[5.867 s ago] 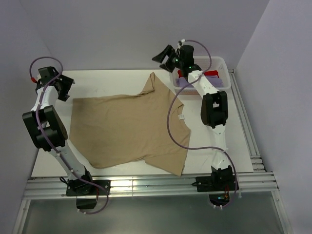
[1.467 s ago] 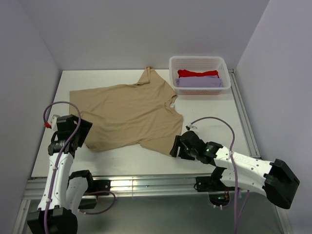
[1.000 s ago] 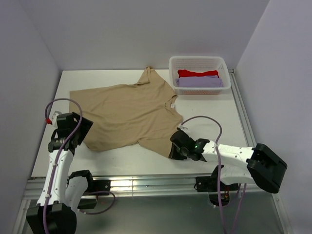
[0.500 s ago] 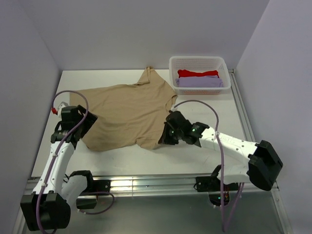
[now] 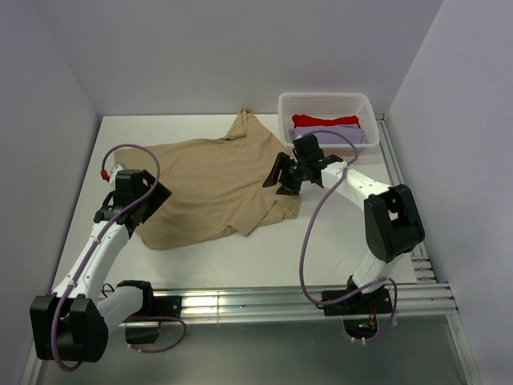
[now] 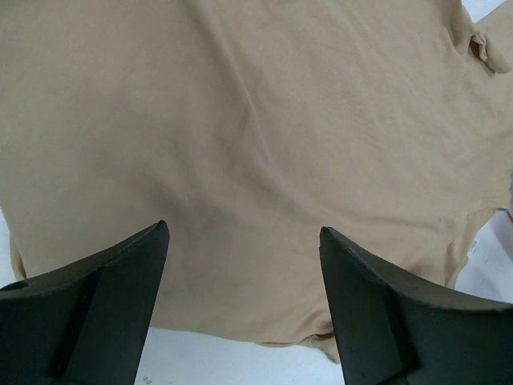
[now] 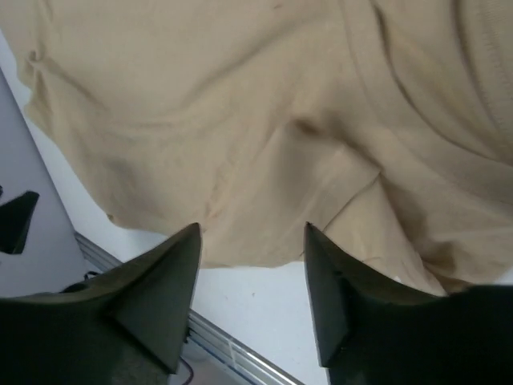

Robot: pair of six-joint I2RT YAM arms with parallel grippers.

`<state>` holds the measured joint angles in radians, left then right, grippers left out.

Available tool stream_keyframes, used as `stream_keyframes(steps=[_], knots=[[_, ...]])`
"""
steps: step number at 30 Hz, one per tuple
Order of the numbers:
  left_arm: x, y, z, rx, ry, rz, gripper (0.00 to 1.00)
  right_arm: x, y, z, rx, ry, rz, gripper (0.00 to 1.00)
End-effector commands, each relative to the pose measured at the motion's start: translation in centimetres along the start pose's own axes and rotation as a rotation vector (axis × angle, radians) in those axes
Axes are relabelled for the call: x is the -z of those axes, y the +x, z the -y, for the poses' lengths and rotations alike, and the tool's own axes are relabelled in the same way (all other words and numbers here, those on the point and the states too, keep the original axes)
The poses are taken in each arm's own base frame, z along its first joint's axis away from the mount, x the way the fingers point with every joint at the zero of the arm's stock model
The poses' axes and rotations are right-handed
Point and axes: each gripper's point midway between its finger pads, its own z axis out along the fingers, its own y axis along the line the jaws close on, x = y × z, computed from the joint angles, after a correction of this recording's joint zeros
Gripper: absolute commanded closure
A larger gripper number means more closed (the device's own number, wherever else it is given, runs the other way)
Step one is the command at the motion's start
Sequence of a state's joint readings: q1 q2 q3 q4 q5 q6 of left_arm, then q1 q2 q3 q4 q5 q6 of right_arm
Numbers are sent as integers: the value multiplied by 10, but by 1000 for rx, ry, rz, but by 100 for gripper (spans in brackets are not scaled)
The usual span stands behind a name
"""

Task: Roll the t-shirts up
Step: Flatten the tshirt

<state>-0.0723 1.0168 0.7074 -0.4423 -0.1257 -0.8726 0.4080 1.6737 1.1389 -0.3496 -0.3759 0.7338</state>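
Top external view: a tan-beige short-sleeved cotton t-shirt [image 5: 208,180] is spread on a white table [image 5: 337,233], left of a white plastic lattice basket [image 5: 325,99], with its basket-side edge doubled over. A folded red t-shirt [image 5: 325,120] and a lavender t-shirt [image 5: 353,135] are held inside the basket. The right gripper [image 5: 282,176] is seen just left of the basket, over that doubled edge, jaws apart and gripping nothing. The left gripper [image 5: 146,206], well left of the basket over the shirt's far edge, is spread wide, nothing held.
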Motion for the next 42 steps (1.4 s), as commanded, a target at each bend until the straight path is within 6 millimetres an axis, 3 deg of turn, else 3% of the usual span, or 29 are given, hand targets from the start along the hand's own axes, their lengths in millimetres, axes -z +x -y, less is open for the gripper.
stream_keyframes(steps=[1, 6, 11, 13, 20, 26, 42], knots=[[4, -18, 25, -40, 67, 58, 19, 8, -17, -10, 61, -55, 31, 34], [4, -12, 39, -86, 91, 55, 19, 20, -13, 6, 116, -6, 84, 39], [4, -5, 55, -103, 115, 46, 19, 11, -4, 16, 134, -13, 59, 60], [3, 1, 59, -119, 118, 37, 19, 4, -3, 18, 128, -13, 42, 63], [1, 13, 54, -144, 73, 10, 18, -19, -10, 31, 133, 35, 29, 66], [10, 6, 51, -124, 73, 40, 16, -34, -10, 44, 134, 74, 15, 62], [11, 3, 36, -87, 38, 86, 16, -53, -11, 55, 118, 95, -7, 56]])
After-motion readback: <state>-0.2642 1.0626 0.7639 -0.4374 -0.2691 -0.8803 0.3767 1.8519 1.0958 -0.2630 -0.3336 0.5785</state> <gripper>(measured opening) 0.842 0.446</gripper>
